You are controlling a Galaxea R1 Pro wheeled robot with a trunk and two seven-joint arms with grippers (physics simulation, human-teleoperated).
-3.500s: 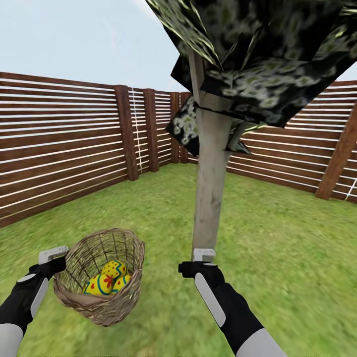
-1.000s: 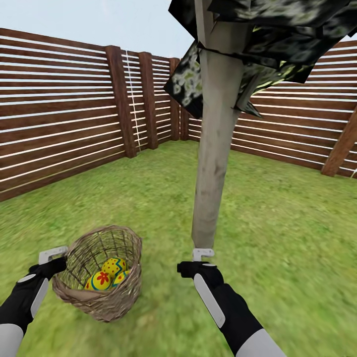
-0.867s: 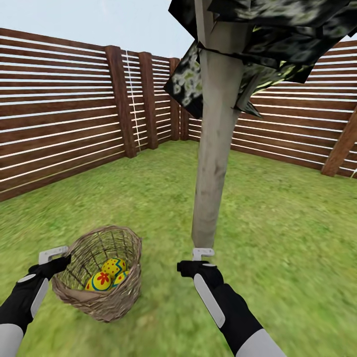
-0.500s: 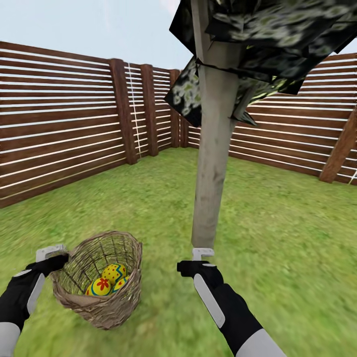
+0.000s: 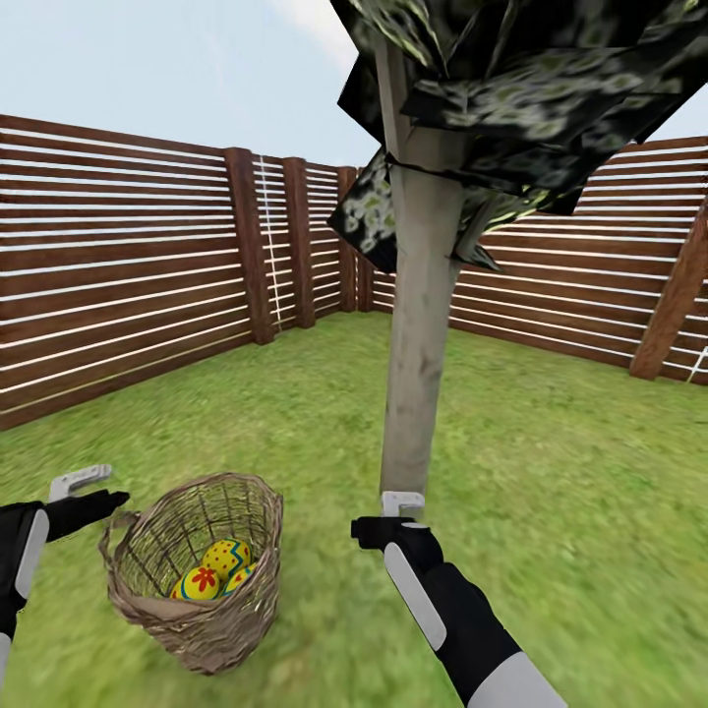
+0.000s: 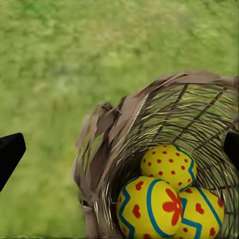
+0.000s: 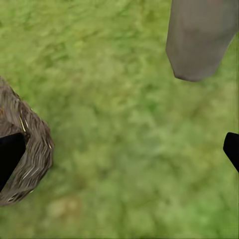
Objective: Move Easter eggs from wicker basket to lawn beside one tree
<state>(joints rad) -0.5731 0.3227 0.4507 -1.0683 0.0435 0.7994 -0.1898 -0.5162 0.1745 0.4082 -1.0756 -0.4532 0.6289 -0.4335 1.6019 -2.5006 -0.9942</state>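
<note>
The wicker basket [image 5: 211, 629] stands on the lawn [image 5: 560, 472] with three yellow Easter eggs in it, close together at the bottom. The left wrist view shows a red-dotted egg [image 6: 168, 165], a red-flower egg [image 6: 149, 206] and a third egg [image 6: 203, 215]. My left gripper [image 5: 90, 497] is open, just left of the basket's rim [image 6: 124, 107], not touching it. My right gripper [image 5: 401, 507] is open and empty, hovering over grass just short of the foot of the tree [image 5: 418, 344]. The trunk's base [image 7: 199, 40] and the basket's side [image 7: 30, 149] appear in the right wrist view.
Dark foliage [image 5: 531, 88] hangs overhead. A brown slatted fence [image 5: 128, 265] closes the garden on the left and behind, with a thick post [image 5: 674, 305] at the right. Open grass lies around the trunk and to its right.
My left gripper has pulled back to the left, off the basket's rim where it was before. The head view has tilted up a little. The right arm has not moved.
</note>
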